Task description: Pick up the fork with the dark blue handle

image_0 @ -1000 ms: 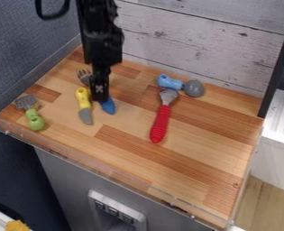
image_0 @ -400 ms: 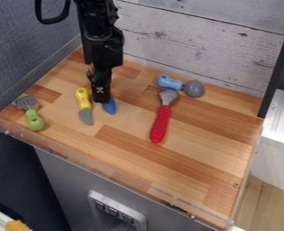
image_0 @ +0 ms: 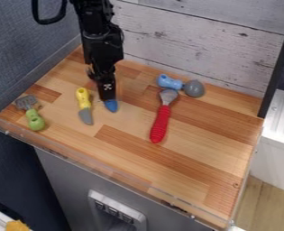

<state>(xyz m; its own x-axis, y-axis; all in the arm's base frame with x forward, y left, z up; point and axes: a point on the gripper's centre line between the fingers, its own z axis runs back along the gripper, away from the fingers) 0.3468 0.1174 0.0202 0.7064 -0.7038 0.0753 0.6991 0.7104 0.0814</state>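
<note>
The wood-block worktop (image_0: pixel 186 171) carries five toy utensils. One clear rim (image_0: pixel 96 167) runs along its near edge, above one grey front (image_0: pixel 57 180) with one panel (image_0: pixel 116 212) bearing three dark switches.

Items, near to far:

1. One red-handled utensil (image_0: pixel 160 124), right of the tool (image_0: pixel 107 94); its single grey head points to the far side.
2. One green-handled spatula (image_0: pixel 35 119), at the left edge area; its slotted grey head points away.
3. One yellow-handled knife (image_0: pixel 82 98), just left of the tool; its single grey blade points nearer.
4. One blue utensil (image_0: pixel 111 106), directly under the tool, one rounded end protruding; the remainder is largely hidden. Whether the tool is spread or pinching this utensil cannot be determined.
5. One blue-and-grey spoon (image_0: pixel 194 89), lying near the far edge, beyond the red-handled utensil.

One whitewashed plank wall (image_0: pixel 198 45) stands behind the worktop.
</note>
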